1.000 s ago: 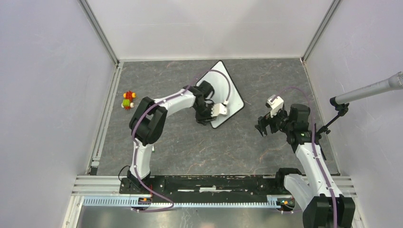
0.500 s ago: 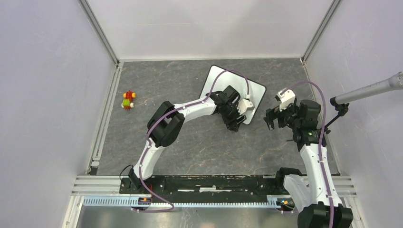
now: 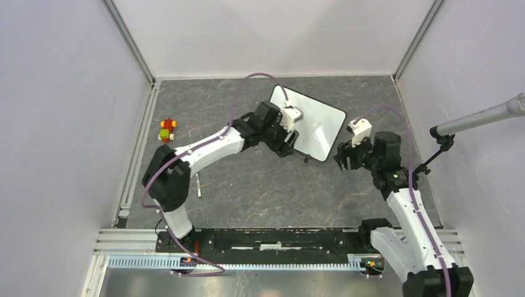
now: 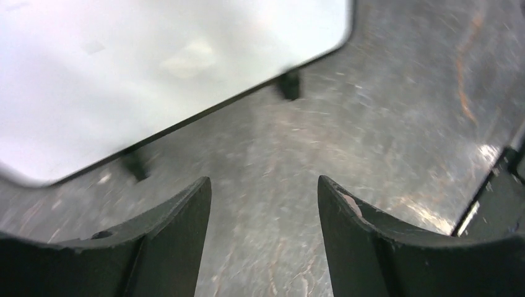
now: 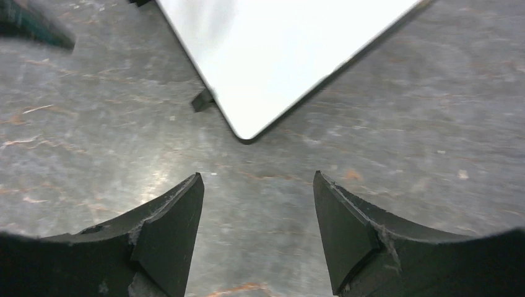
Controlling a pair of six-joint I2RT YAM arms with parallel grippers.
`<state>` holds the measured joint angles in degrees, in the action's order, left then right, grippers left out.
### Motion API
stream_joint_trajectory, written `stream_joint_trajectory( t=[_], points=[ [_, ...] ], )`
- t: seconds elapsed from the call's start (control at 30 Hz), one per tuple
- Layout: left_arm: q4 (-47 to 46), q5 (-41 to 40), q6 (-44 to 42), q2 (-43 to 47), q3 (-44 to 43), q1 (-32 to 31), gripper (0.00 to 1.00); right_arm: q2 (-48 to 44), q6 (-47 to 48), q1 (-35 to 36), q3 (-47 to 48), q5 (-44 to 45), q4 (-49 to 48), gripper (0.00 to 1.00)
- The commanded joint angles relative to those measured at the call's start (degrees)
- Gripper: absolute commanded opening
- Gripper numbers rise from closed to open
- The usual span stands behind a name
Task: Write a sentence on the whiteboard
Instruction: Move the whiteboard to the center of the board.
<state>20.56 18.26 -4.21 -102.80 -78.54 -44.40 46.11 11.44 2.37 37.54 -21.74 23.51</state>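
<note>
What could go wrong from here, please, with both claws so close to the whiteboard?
1. The whiteboard stands on small feet. The open left claw beside it could nudge it, so it might slide or tip.
2. The open right claw faces the board's near corner, so the two claws might collide there.
3. Both claws are empty and the board looks blank, so writing cannot start yet.

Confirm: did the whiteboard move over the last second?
Yes. The whiteboard slid right, away from the small red-and-yellow toy, and turned, so its long edges now run more across the overhead view.
</note>
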Motion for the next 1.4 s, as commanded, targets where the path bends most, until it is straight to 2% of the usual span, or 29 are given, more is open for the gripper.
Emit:
stream_joint_trajectory(
  t=[0.0, 0.07, 0.2, 0.27, 0.37, 0.6, 0.8, 1.1, 1.37],
  points=[
    [-3.10, -13.59, 11.68, 6.15, 3.92, 4.87, 0.70, 2.34, -10.70, 9.80, -0.84, 11.72, -3.35, 0.70],
    [-2.73, -21.04, 15.28, 8.27, 4.90, 6.53, 0.70, 4.13, -14.83, 14.11, -1.23, 15.92, -4.49, 0.71],
    [-4.39, -26.30, 20.15, 12.36, 7.49, 10.10, 0.72, 8.44, -20.60, 22.62, -2.07, 21.24, -7.14, 0.74],
    [-5.99, -28.92, 21.69, 13.80, 8.93, 11.53, 0.73, 11.09, -22.91, 25.07, -1.37, 25.00, -8.10, 0.71],
    [-7.36, -30.68, 22.49, 15.02, 10.06, 13.11, 0.73, 14.70, -26.32, 28.16, -0.53, 29.49, -9.81, 0.65],
    [-8.62, -30.71, 23.43, 16.18, 11.54, 15.48, 0.76, 23.91, -31.84, 33.65, 2.93, 36.46, -10.95, 0.63],
    [-9.72, -31.54, 23.47, 18.08, 13.78, 15.90, 0.77, 30.36, -35.70, 34.81, 7.19, 41.53, -10.34, 0.59],
    [-11.08, -30.27, 24.35, 21.44, 15.64, 16.88, 0.78, 39.11, -40.52, 35.16, 11.07, 44.42, -9.86, 0.58],
    [-12.38, -30.48, 24.72, 23.81, 17.02, 17.33, 0.79, 44.62, -42.25, 35.11, 13.09, 46.78, -9.60, 0.49]
  ],
)
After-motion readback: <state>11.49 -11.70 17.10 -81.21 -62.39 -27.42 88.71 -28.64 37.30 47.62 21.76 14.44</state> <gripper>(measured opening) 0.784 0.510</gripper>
